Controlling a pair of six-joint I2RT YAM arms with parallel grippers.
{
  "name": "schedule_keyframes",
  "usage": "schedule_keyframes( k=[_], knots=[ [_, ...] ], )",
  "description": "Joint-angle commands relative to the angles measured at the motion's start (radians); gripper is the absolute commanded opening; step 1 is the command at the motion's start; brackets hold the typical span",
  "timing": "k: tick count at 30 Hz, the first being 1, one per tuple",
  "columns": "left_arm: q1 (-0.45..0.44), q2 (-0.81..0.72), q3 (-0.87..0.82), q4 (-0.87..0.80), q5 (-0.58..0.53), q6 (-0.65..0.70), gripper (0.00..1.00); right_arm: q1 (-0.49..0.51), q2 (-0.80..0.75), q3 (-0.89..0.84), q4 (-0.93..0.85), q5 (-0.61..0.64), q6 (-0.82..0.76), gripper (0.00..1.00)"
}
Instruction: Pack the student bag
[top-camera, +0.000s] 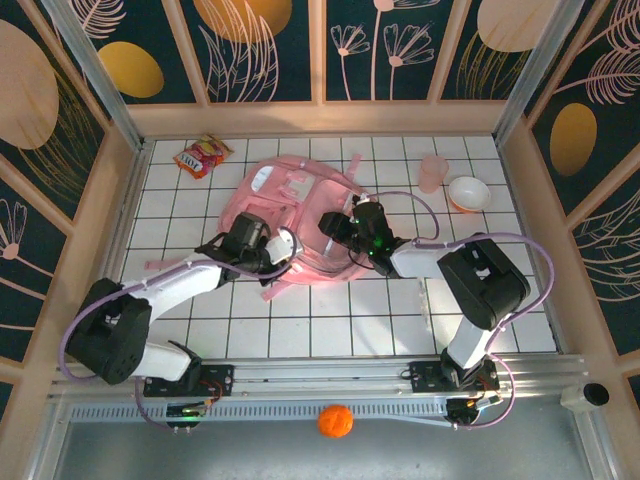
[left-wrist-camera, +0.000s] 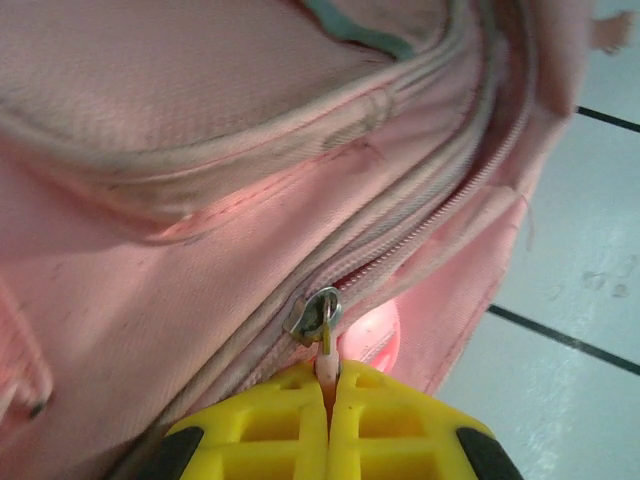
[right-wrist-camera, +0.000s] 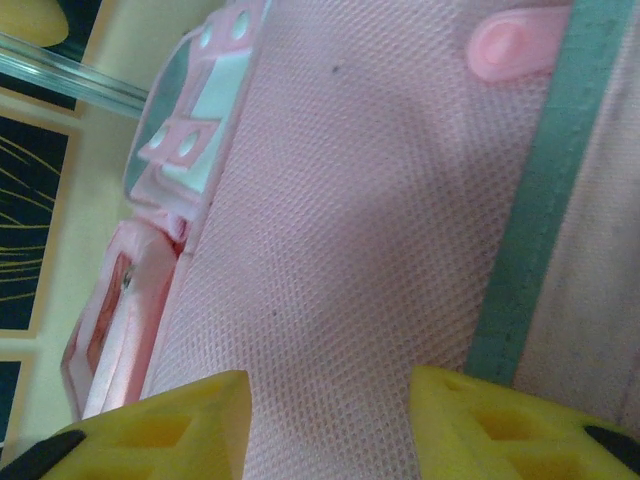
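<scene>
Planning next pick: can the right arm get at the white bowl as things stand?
Probably yes. The right end effector is open over the student bag, holding nothing; the white bowl sits uncovered on tile, with a pink cup close beside it.

No legible text, snack packet print — too small to read

White tiled table: bears the pink student bag at centre, a snack packet far left, a pink cup beside a bowl far right.
</scene>
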Motion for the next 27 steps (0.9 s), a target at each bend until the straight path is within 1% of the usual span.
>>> schedule_keyframes(
  k=[1,5,7,8,9,11,14,15,16,17,20,23,25,27],
  knots=[
    [-0.066,0.058,0.068,0.024,0.100,-0.009,0.00,0.020,0.048,-0.003,-0.024,-0.065,0.040,0.44],
    [-0.140,0.133,0.131,-0.007,0.071,-0.011,0.00,0.022,0.054,-0.003,-0.020,-0.063,0.046,0.44],
    [-0.160,0.155,0.148,-0.004,0.083,-0.016,0.00,0.023,0.053,-0.003,-0.020,-0.063,0.046,0.44],
    [-0.164,0.162,0.152,0.004,0.092,-0.022,0.02,0.023,0.051,-0.003,-0.021,-0.063,0.045,0.44],
    [-0.164,0.161,0.152,0.011,0.102,-0.026,0.06,0.023,0.047,-0.004,-0.020,-0.062,0.043,0.44],
    [-0.164,0.142,0.150,0.012,0.101,-0.019,0.18,0.021,0.024,-0.015,-0.025,-0.050,0.030,0.45],
    [-0.162,0.048,0.117,0.006,0.054,0.026,0.41,0.021,-0.047,-0.043,-0.046,-0.011,0.005,0.50],
    [-0.157,0.009,0.101,0.004,0.038,0.046,0.50,0.022,-0.078,-0.052,-0.050,-0.003,-0.006,0.51],
    [-0.144,-0.041,0.084,0.006,0.018,0.060,0.61,0.022,-0.114,-0.064,-0.051,0.006,-0.017,0.52],
    [-0.122,-0.091,0.068,0.004,0.006,0.073,0.67,0.021,-0.151,-0.074,-0.051,0.010,-0.025,0.54],
    [-0.044,-0.222,0.024,0.005,-0.022,0.121,0.74,0.019,-0.249,-0.066,-0.079,0.008,-0.064,0.55],
    [-0.017,-0.300,-0.040,0.038,-0.125,0.218,0.79,0.021,-0.301,0.012,-0.197,-0.020,-0.142,0.56],
    [-0.012,-0.307,-0.077,0.073,-0.169,0.263,0.81,0.024,-0.316,0.063,-0.288,-0.044,-0.209,0.56],
    [-0.012,-0.271,-0.084,0.076,-0.171,0.288,0.81,0.029,-0.340,0.086,-0.360,-0.043,-0.251,0.52]
  ],
)
